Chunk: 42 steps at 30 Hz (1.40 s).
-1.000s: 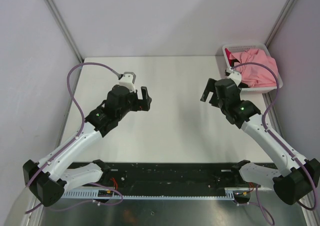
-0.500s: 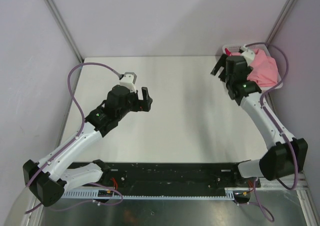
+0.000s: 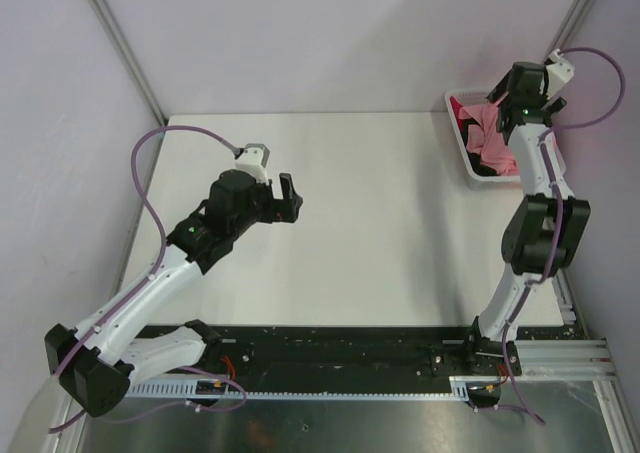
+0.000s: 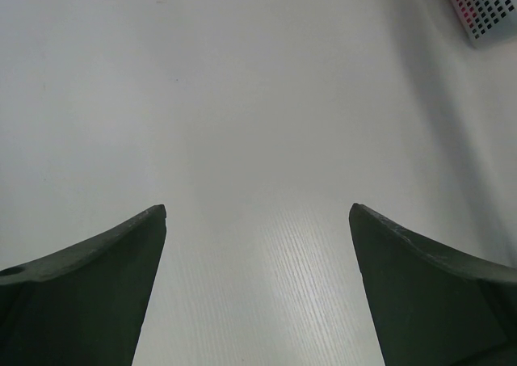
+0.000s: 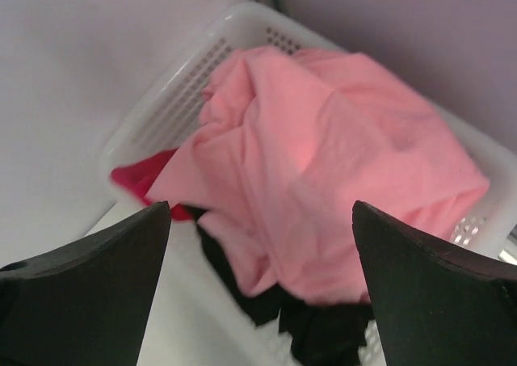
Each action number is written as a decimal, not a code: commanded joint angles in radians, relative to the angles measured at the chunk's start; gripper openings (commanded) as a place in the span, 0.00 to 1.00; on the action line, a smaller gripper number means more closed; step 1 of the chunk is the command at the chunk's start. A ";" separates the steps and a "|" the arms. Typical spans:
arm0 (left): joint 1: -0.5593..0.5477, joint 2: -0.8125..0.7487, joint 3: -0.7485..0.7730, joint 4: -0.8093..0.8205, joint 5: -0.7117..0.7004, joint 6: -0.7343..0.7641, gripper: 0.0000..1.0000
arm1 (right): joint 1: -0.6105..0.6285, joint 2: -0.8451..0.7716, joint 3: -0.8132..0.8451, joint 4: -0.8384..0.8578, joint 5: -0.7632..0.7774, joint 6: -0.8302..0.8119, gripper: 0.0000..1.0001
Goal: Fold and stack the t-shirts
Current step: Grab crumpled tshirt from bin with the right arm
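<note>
All three shirts sit crumpled in the basket (image 5: 186, 75). None is folded or stacked, so I judge the whole job is left to do. The pink shirt (image 5: 323, 180) lies on top of the heap, straight ahead of your right tool (image 5: 260, 212) and just below it. The red shirt (image 5: 141, 180) peeks out from under it toward the tool's left finger. The black shirt (image 5: 323, 334) shows beneath the pink one on the side nearest the tool.

The right tool is spread wide with nothing between its fingers, and it hangs over the pile. The wrist view does not settle whether it touches the cloth. The pink shirt looks like the first one you would lift out.

Your right arm (image 3: 545, 223) is stretched far out along the right edge of the tabletop (image 3: 380, 233), with the wrist tipped down over the basket. Your left tool (image 4: 258, 212) is also wide and empty. It hovers over bare tabletop, with the basket well off ahead to its right. The left arm (image 3: 150, 293) is bent and reaches toward the middle.
</note>
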 commanded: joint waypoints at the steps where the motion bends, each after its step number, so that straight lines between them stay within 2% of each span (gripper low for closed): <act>1: 0.017 -0.015 0.035 -0.012 0.028 0.025 1.00 | -0.041 0.160 0.181 -0.124 0.074 -0.002 0.99; 8: 0.039 -0.014 0.035 -0.020 0.046 0.022 0.99 | -0.106 0.359 0.388 -0.299 0.049 0.034 0.99; 13: 0.046 -0.007 0.037 -0.021 0.061 0.018 0.99 | -0.120 0.393 0.396 -0.315 0.029 0.038 0.98; 17: 0.056 -0.005 0.038 -0.022 0.068 0.015 0.99 | -0.122 0.403 0.391 -0.314 0.013 0.033 0.90; 19: 0.060 -0.007 0.038 -0.023 0.067 0.014 0.99 | -0.123 0.406 0.393 -0.313 0.004 0.029 0.74; 24: 0.068 -0.008 0.038 -0.024 0.062 0.011 0.99 | -0.123 0.391 0.409 -0.313 -0.019 0.024 0.12; 26: 0.072 -0.005 0.039 -0.025 0.060 0.011 0.99 | -0.123 0.387 0.430 -0.324 -0.030 0.023 0.03; 35: 0.093 0.006 0.039 -0.023 0.067 0.003 1.00 | -0.102 0.291 0.571 -0.381 -0.017 0.023 0.00; 42: 0.097 0.010 0.038 -0.023 0.060 0.004 1.00 | -0.030 0.162 0.635 -0.316 0.107 -0.073 0.00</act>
